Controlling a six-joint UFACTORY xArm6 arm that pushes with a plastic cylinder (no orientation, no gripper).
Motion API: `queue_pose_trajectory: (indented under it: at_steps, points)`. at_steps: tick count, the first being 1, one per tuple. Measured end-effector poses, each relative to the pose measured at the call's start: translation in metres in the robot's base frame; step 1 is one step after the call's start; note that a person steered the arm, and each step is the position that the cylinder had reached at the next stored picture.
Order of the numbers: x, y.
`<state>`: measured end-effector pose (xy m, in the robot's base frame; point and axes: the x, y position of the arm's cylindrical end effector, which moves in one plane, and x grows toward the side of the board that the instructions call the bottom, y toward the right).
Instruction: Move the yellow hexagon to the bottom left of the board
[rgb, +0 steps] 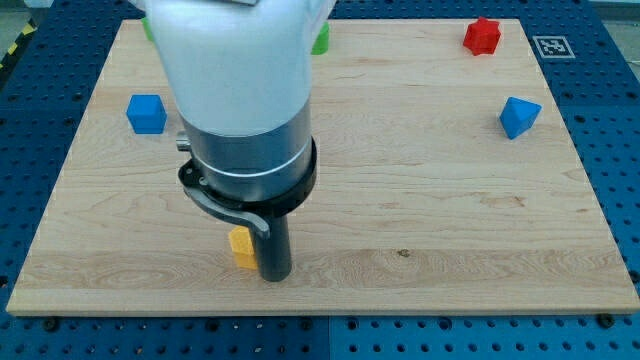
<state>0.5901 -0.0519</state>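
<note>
My tip (274, 276) sits low on the surface (450, 230), left of centre, near the view's bottom edge. Yellow hexagon (241, 247) touches the rod's left side, partly hidden behind it. No pincer fitted, so no opening to record. Blue cube (146, 113) far left; blue block (518, 116) far right; red block (482, 35) top right; green block (320, 40) mostly hidden by the arm.

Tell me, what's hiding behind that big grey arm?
Only an edge of the yellow block shows, left of my tip, plus a sliver of green block. Anything else behind the arm is covered.
</note>
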Motion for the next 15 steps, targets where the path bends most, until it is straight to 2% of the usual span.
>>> queue_pose_trajectory:
  at_steps: [4, 10, 12, 15]
  points:
    - [-0.029, 0.024]
    - [-0.029, -0.073]
    - [-0.021, -0.090]
    - [0.009, -0.082]
